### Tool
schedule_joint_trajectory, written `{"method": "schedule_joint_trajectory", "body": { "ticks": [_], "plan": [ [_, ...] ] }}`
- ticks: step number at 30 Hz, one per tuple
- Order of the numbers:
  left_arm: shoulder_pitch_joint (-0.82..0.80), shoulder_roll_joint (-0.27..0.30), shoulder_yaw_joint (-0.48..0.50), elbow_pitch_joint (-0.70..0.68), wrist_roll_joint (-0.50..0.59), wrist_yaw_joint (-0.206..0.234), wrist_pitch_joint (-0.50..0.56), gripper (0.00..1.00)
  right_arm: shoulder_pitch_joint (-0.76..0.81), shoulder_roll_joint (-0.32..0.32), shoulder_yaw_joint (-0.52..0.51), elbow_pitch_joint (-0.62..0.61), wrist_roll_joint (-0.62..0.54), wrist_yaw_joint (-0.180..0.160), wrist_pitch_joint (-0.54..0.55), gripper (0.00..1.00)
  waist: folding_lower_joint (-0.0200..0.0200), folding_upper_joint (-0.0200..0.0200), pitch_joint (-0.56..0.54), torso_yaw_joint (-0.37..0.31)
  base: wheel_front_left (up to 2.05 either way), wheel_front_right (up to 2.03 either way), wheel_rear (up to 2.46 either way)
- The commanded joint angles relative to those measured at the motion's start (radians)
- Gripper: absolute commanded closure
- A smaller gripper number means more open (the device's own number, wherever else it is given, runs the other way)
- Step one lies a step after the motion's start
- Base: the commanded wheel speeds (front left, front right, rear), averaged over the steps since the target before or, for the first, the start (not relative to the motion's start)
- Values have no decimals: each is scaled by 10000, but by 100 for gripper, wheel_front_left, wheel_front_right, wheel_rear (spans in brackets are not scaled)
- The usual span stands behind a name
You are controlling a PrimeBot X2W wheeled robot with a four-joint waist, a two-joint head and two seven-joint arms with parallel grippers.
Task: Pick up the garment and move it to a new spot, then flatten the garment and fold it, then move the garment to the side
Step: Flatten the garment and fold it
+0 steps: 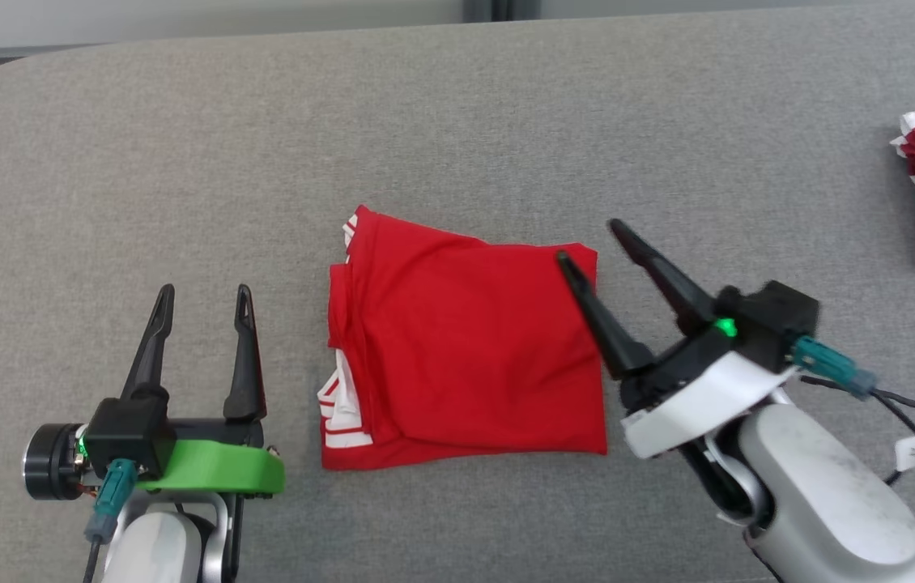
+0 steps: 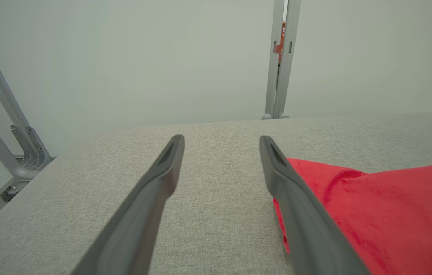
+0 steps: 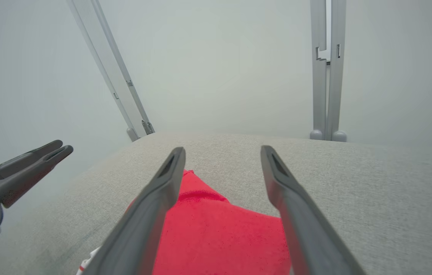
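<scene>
Shifting the folded garment (image 1: pixel 466 348) aside, pinch every layer together; right pincer (image 1: pixel 587 240) at its 2 o'clock corner and left pincer (image 1: pixel 205 289) beyond 9 o'clock both gape empty

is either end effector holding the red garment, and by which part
Nothing is held. The left end effector stands open beside the folded garment; the right end effector is open over its far right corner.

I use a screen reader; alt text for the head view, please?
A folded red garment lies on a grey table. The open left gripper sits beside it; the open right gripper hangs over its far right corner.
</scene>
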Motion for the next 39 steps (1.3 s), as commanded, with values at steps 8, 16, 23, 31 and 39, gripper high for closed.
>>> {"method": "schedule_joint_trajectory", "body": {
  "ticks": [8, 16, 23, 31, 39],
  "plan": [
    [426, 291, 28, -84, -40, 103, 183, 0, 2618, 386, -4042, -1293, -1443, -3, 321, 0, 0, -1, -597, -681, 0, 0, 0],
    [1026, 526, -27, -118, -115, 119, 356, 0, 4303, 952, -5348, -2519, -2225, -1, 1207, 0, 0, -1, -1265, -810, 0, 0, 0],
    [1556, 587, -131, -140, -165, 129, 558, 0, 5100, 1226, -5525, -3044, -2445, -1, 1630, 0, 0, -1, -1835, -745, 0, 0, 0],
    [1878, 670, -58, -26, -355, 150, 581, 0, 5577, 1345, -5667, -3326, -2540, -3, 1983, 0, 0, -1, -2278, -645, 0, 0, 0],
    [1887, 702, -21, 148, -532, 184, 511, 0, 5696, 1400, -5725, -3433, -2580, -3, 2121, 0, 0, -1, -2330, -662, 0, 0, 0]
  ]
}}
